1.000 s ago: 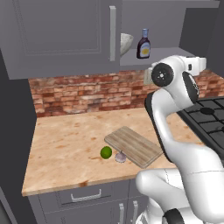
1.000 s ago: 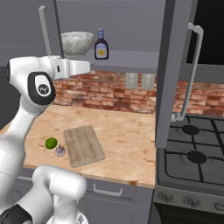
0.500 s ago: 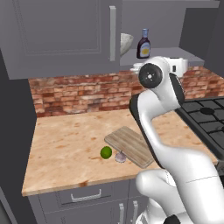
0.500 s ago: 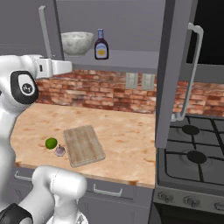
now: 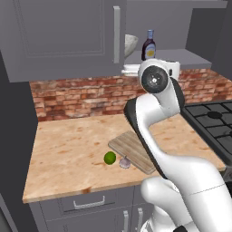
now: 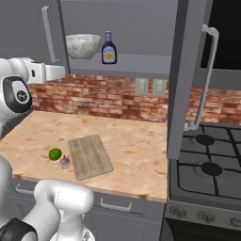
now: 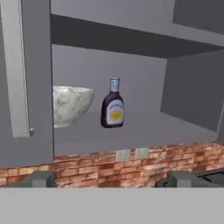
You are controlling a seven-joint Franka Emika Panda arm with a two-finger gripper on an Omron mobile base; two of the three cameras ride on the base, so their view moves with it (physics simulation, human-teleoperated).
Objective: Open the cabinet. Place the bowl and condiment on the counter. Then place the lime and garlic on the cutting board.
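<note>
The cabinet's right door (image 6: 188, 70) stands swung open, while its left door (image 5: 63, 31) is closed. On the shelf inside, the marbled bowl (image 7: 70, 104) sits partly behind the left door's edge, and the dark condiment (image 7: 113, 105) bottle stands just right of it. My gripper (image 7: 113, 179) is open and empty, with its fingertips wide apart. It hovers in front of the cabinet, a little below shelf level (image 6: 60, 73). On the counter (image 5: 68, 149), the lime (image 5: 109, 157) and garlic (image 5: 124, 162) lie side by side against the cutting board's (image 5: 133, 147) left edge.
A black stove (image 6: 207, 174) adjoins the counter on the right, under the open door and its long handle (image 6: 207, 80). A brick backsplash with outlets (image 6: 150, 87) runs behind the counter. My arm's elbow (image 5: 154, 77) hangs in front of the board.
My hand and elbow have swung left along the cabinet front, from near the condiment toward the closed left door. The gripper stayed open. Nothing on the shelf or the counter moved.
</note>
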